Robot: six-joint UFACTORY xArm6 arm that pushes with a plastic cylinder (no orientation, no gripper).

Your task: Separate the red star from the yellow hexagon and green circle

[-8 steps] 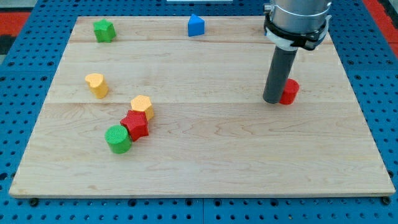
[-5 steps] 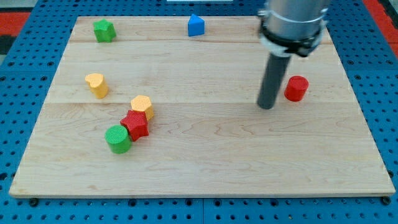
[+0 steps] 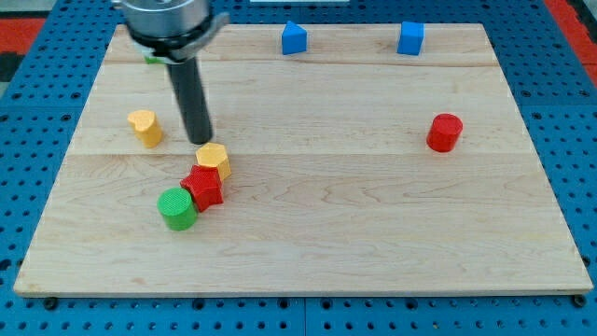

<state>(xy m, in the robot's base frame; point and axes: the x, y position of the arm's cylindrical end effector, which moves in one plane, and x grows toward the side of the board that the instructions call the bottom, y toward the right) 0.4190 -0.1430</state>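
Note:
The red star point(image 3: 203, 187) lies left of the board's middle, wedged between the yellow hexagon point(image 3: 214, 160) up-right of it and the green circle point(image 3: 176, 207) down-left of it; all three touch in a diagonal row. My tip point(image 3: 199, 140) stands just above the yellow hexagon, a little to its left, very near it. The rod rises to the arm's body at the view's top left.
A yellow heart-shaped block point(image 3: 145, 127) sits left of my tip. A red cylinder point(image 3: 445, 133) is at the right. Two blue blocks point(image 3: 294, 38) point(image 3: 410, 38) lie along the top edge. A green block point(image 3: 149, 58) is mostly hidden behind the arm.
My tip has swept far left across the board, from beside the red cylinder to just above the yellow hexagon. The red cylinder has shifted slightly right and up; the other blocks have not moved.

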